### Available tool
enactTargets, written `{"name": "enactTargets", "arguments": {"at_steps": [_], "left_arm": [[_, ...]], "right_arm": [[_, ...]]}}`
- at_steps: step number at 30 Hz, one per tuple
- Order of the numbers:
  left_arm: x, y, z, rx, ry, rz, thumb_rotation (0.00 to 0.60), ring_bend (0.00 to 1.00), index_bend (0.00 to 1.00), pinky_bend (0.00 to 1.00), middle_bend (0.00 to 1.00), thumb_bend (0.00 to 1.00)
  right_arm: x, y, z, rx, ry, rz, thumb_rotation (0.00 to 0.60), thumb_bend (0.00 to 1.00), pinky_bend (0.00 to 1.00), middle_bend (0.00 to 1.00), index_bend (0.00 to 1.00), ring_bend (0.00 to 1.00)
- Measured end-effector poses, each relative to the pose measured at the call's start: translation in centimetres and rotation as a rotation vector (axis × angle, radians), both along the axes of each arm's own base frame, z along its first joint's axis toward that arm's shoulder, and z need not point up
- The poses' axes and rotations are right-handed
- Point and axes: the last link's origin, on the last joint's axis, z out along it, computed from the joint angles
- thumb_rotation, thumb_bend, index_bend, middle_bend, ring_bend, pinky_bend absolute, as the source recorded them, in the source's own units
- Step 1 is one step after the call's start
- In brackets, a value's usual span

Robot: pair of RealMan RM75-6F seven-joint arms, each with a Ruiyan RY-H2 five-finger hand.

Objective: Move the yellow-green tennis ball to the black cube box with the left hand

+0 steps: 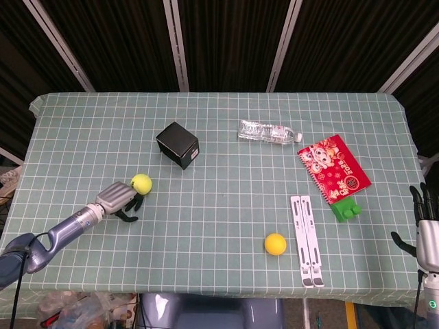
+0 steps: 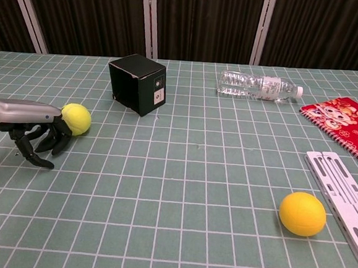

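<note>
The yellow-green tennis ball (image 1: pixel 141 183) (image 2: pixel 76 118) lies on the table, left of centre. My left hand (image 1: pixel 120 199) (image 2: pixel 38 129) sits right behind it, its back against the ball and its dark fingers (image 2: pixel 38 151) pointing down at the cloth, apart, with nothing between them. The black cube box (image 1: pixel 178 144) (image 2: pixel 137 83) stands tilted a short way beyond and to the right of the ball. My right hand (image 1: pixel 426 226) hangs off the table's right edge with its fingers spread and nothing in it.
A clear water bottle (image 1: pixel 269 132) lies past centre. To the right lie a red notebook (image 1: pixel 333 168), a green block (image 1: pixel 346 210) and a white folding stand (image 1: pixel 306 239). An orange-yellow ball (image 1: pixel 275 244) rests near the front edge of the checked tablecloth (image 1: pixel 219 205).
</note>
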Motion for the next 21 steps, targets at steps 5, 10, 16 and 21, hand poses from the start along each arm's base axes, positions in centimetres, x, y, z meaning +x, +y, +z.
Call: {"name": "enactTargets", "arguments": {"at_steps": [5,10,16,21], "left_arm": [[1.1,0.9,-0.3,-0.014,-0.018,-0.003,0.538,0.57,0.62,0.71,0.72,0.2],[1.8,1.8,0.0,-0.007,-0.001,-0.026,0.537,0.57,0.62,0.71,0.72,0.2],[1.7,2.3,1.0,0.007,0.036,-0.036,0.537,0.57,0.62,0.71,0.72,0.2],[1.2,2.6,1.3,0.009,0.063,-0.006,0.537,0.57,0.62,0.71,0.72,0.2]], "right_arm": [[-0.1,0.0,0.1,-0.005,0.002,-0.005,0.6,0.19,0.0,0.0,0.0,0.0],[-0.3,-0.1,0.3,-0.014,0.004,-0.013,0.6,0.19,0.0,0.0,0.0,0.0],[-0.6,-0.2,0.5,-0.023,0.005,-0.022,0.6,0.19,0.0,0.0,0.0,0.0],[-0.7,-0.3,0.5,-0.025,0.005,-0.022,0.6,0.19,0.0,0.0,0.0,0.0]]}}
